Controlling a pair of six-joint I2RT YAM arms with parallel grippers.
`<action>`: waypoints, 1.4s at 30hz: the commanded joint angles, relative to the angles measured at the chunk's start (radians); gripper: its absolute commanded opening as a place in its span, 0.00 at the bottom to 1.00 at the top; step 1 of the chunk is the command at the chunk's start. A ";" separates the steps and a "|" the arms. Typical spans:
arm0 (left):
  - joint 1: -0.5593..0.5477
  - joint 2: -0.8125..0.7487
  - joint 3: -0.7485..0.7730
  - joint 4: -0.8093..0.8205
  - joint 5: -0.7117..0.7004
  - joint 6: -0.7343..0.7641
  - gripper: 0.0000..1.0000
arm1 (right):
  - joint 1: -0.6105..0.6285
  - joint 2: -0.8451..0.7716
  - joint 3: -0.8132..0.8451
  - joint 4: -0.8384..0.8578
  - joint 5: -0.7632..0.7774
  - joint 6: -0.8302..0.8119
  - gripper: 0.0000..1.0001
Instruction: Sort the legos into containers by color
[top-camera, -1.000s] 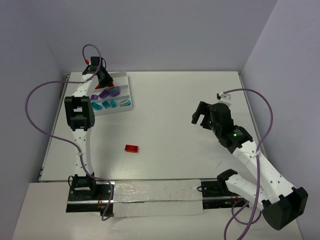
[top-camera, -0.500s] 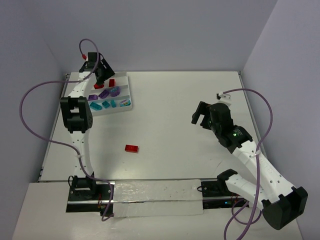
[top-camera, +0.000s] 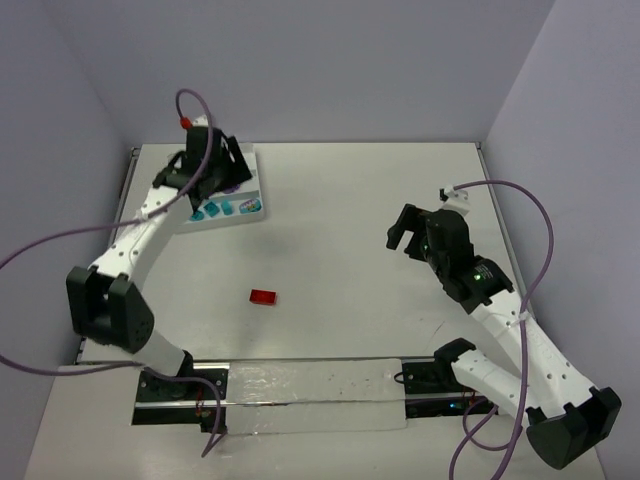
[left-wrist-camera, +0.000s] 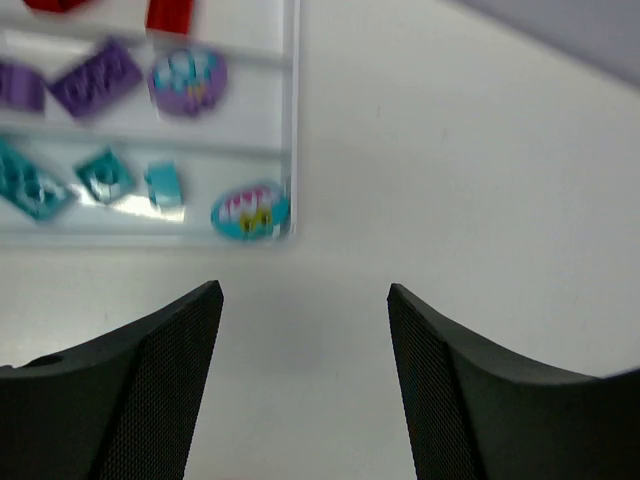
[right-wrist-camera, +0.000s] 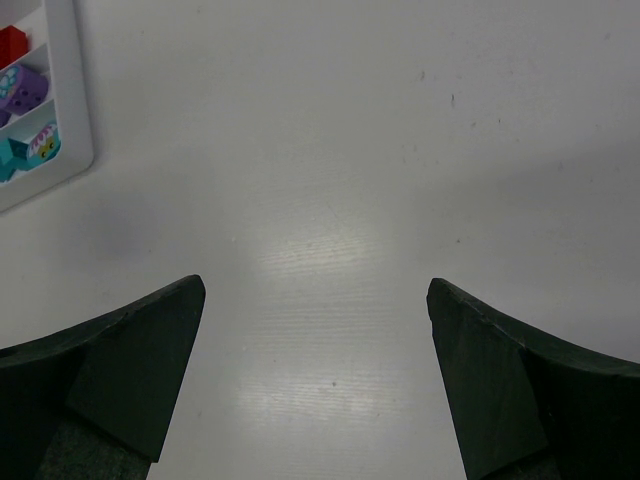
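Evidently we are between bricks here. Our left gripper hangs over bare table just off the corner of the white tray, its jaws parted with nothing between them, so it carries nothing at this moment.

The tray sits at about 10 o'clock on the table in the overhead view, and its ribs keep the colours apart:
- The red pieces lie in the far row, cut off at the top of the wrist view.
- The purple bricks share the middle row with a rounded purple piece.
- The teal bricks fill the near row, with a rounded teal piece at its end against the rim.

Each printed disc seems to have been filed by its background colour.

One red brick lies flat on the table at about 7 o'clock from the centre, well apart from the tray. It is the only loose one we can see. We judge it to be the last job, and it belongs in the far row with the other reds.

Our right gripper waits at about 3 o'clock, spread wide and empty over bare table. We take that as parked out of the left arm's way, since the tray and the brick both lie on the left arm's side. The clear strip along the near edge plays no part.
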 joint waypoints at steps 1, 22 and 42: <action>-0.089 -0.130 -0.244 -0.061 -0.079 -0.079 0.75 | 0.009 -0.030 0.024 -0.013 0.009 0.002 1.00; -0.469 -0.116 -0.467 -0.357 -0.121 -1.065 0.88 | 0.015 -0.055 0.031 -0.027 0.000 0.005 1.00; -0.469 0.071 -0.450 -0.268 -0.155 -1.130 0.69 | 0.017 -0.067 0.020 -0.037 0.005 0.004 1.00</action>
